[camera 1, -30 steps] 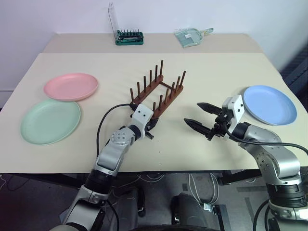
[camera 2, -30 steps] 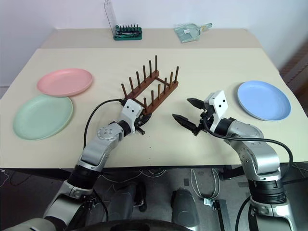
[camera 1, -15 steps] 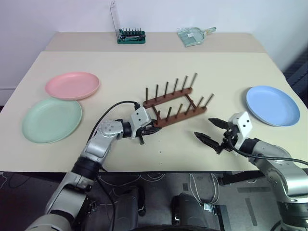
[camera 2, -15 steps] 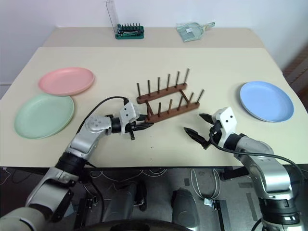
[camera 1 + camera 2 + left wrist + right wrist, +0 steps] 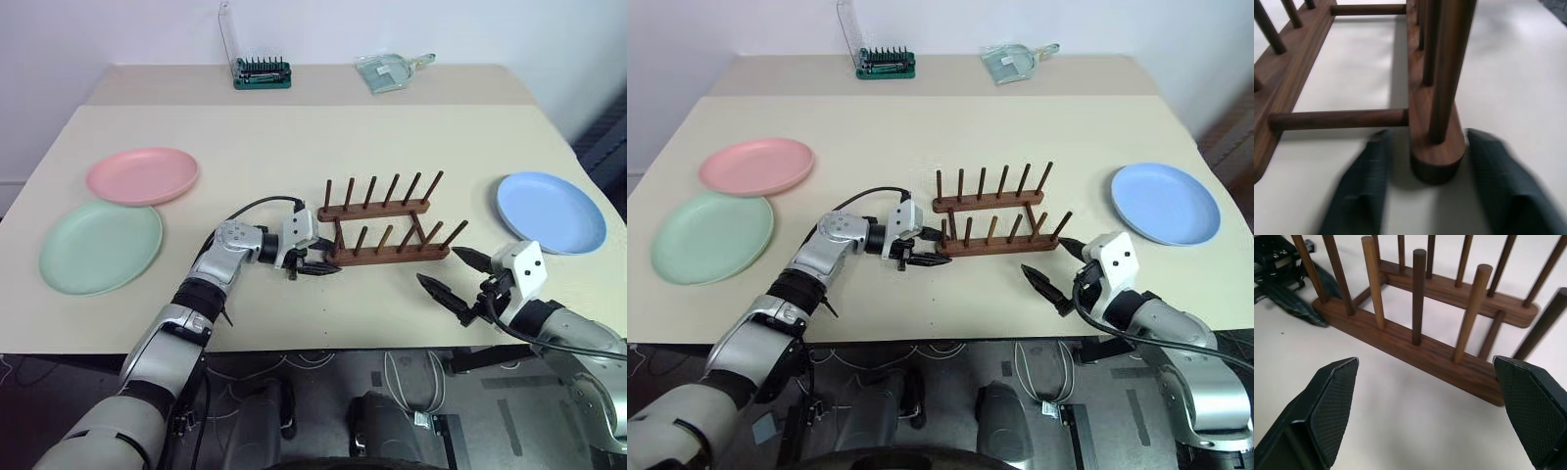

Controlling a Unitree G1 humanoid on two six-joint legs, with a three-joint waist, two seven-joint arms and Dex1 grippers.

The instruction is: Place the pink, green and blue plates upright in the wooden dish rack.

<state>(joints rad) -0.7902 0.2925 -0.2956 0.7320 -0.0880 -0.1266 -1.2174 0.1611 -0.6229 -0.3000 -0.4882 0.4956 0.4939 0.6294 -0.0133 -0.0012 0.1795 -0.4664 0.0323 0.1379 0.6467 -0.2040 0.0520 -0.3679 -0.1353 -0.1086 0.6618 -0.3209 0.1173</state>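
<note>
Now the wooden dish rack (image 5: 387, 230) stands at the centre of the counter (image 5: 294, 137), the left end effector (image 5: 315, 258) at its 9 o'clock end with jaws parted around the near rail, not clamping, while the right end effector (image 5: 456, 277) hangs wide open at its 4 o'clock.

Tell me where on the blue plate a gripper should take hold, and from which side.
Likely the raised rim of the blue plate, at the edge nearest the right gripper, coming in low over the table from the robot's side. The plate lies flat and shallow, so only the rim gives two fingers something to pinch. That gripper stands open beside the dish rack, closer to the plate than the left gripper.
</note>
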